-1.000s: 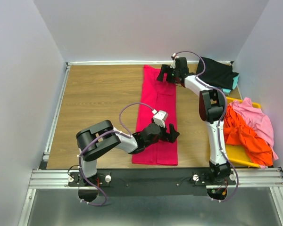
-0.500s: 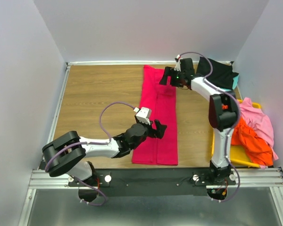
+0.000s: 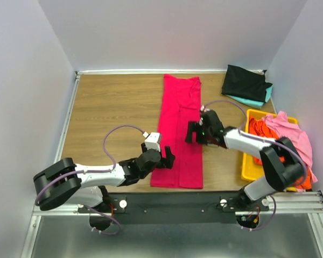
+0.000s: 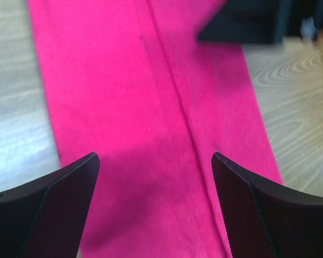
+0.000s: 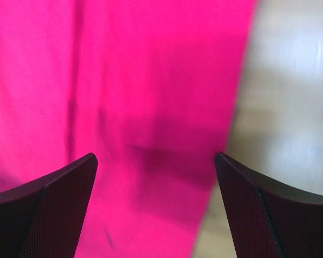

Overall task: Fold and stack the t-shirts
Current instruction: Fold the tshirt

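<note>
In your overhead view the crimson t-shirt [image 3: 178, 107] lies folded into a long narrow strip down the centre of the frame, flat on the wooden table [image 3: 113, 107]. Your left gripper [image 3: 167, 158] is over the strip's lower left edge, jaws spread wide with nothing between them. Its wrist view shows red cloth and a lengthwise fold line between the dark fingers [image 4: 54, 209]. Your right gripper [image 3: 190, 131] is over the strip's right edge at mid-frame, jaws likewise wide apart and empty. You cannot tell whether either one touches the cloth. In the upper right of the overhead view a black t-shirt [image 3: 246, 83] rests on a teal t-shirt [image 3: 253, 101], well apart from the strip. At the right edge a yellow bin [image 3: 248, 166] holds an orange t-shirt [image 3: 261, 129] and a pink t-shirt [image 3: 290, 129] in a loose heap. The right arm's elbow partly covers that bin.
</note>
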Controlling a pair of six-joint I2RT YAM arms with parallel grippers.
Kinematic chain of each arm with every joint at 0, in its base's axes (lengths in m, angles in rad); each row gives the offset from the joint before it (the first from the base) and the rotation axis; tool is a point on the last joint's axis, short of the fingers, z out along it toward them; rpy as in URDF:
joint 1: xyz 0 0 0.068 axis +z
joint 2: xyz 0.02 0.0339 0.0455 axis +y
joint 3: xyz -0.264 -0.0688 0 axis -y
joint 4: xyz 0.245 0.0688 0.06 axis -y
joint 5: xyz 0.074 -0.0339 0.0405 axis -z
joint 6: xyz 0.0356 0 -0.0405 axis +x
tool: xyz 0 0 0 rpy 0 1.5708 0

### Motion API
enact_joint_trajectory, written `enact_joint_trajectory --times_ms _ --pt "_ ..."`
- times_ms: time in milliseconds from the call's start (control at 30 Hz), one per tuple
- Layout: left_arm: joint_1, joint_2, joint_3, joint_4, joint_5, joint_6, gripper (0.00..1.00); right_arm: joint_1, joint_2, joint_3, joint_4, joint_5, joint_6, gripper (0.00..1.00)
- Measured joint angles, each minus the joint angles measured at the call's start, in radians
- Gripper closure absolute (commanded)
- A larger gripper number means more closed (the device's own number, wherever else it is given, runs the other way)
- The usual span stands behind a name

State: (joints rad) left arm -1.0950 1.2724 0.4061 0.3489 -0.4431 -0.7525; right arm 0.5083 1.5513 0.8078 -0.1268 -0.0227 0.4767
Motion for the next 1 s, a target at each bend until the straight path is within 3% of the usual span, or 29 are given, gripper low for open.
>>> enact_joint_trajectory --times_ms 100,233,600,1000 --pt "-0.007 -0.053 -0.036 -0.049 -0.004 -0.032 0.08 0.039 -0.138 -0.142 -0.028 0.027 0.056 0.04" --pt "-0.007 -0.085 -0.045 -0.125 -0.011 -0.051 0.08 0.071 -0.3 -0.212 -0.071 0.035 0.119 0.04" --pt "-0.042 -0.087 -0.005 -0.298 0.007 -0.114 0.11 0.22 -0.435 -0.304 -0.263 0.034 0.267 0.09" --pt "-0.107 -0.123 -0.004 -0.404 0.086 -0.193 0.12 0.285 -0.526 -0.324 -0.422 -0.013 0.348 0.21"
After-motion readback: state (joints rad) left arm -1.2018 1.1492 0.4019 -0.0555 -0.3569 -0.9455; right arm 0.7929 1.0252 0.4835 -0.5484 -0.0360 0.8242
